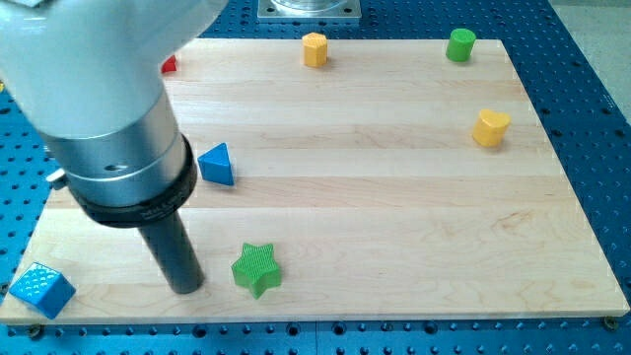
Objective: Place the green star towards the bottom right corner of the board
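The green star (257,269) lies on the wooden board (394,217) near the view's bottom edge, left of centre. My tip (186,289) rests on the board just to the star's left, a small gap apart from it. The arm's large white and grey body fills the view's top left and hides part of the board there.
A blue triangle (217,165) lies above the star, by the arm. A blue cube (40,290) sits at the bottom left corner. A yellow hexagon (314,48), a green cylinder (459,44) and a red block (170,65) line the top edge. A yellow heart-like block (490,127) lies at right.
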Motion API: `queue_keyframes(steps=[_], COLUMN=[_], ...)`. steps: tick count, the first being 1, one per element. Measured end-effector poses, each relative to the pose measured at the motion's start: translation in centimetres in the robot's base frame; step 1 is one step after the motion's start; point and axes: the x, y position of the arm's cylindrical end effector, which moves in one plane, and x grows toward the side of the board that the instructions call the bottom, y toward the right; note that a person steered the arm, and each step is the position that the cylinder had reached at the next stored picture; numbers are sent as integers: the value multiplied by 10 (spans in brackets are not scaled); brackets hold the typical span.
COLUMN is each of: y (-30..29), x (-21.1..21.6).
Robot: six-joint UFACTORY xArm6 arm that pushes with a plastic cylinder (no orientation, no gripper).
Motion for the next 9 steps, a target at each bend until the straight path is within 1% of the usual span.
queue_keyframes(steps=[1,2,3,4,5,6,7,8,9], y=[63,150,209,222,205,225,274,231,271], x=[0,1,1,1,1,0,-1,2,-47])
